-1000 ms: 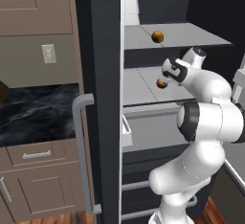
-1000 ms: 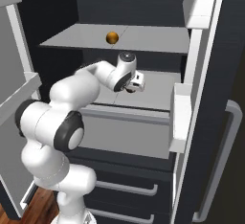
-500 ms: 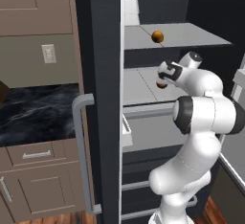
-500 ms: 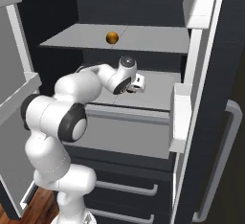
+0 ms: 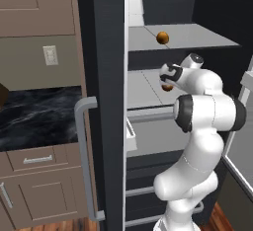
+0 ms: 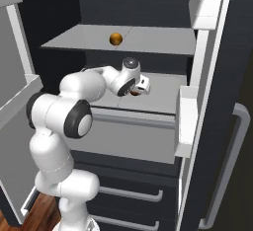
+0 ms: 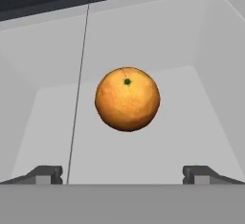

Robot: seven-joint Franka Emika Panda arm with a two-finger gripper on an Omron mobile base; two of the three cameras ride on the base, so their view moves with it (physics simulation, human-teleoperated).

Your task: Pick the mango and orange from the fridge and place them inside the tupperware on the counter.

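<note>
The fridge (image 5: 106, 77) stands open, its grey shelves (image 6: 153, 40) bare to both base views. On the middle shelf lies the orange (image 7: 127, 98), round with a green stem dot; it also appears as a small ball (image 5: 168, 87) (image 6: 134, 93) right at my hand. My gripper (image 7: 122, 175) (image 5: 167, 78) (image 6: 141, 87) is open and points at it, fingertips wide apart and short of the fruit. A second orange-brown ball (image 5: 162, 38) (image 6: 115, 38) rests on the upper shelf; I cannot tell if it is the mango. The tupperware is out of view.
The black marble counter (image 5: 39, 119) over brown cabinets lies left of the fridge door with its grey bar handle (image 5: 84, 156). White door bins (image 6: 187, 121) hang close to the right of my hand. Drawers (image 6: 128, 195) sit below the shelves.
My hand has moved a little deeper into the fridge along the middle shelf, closer to the orange. Neither fruit has moved.
</note>
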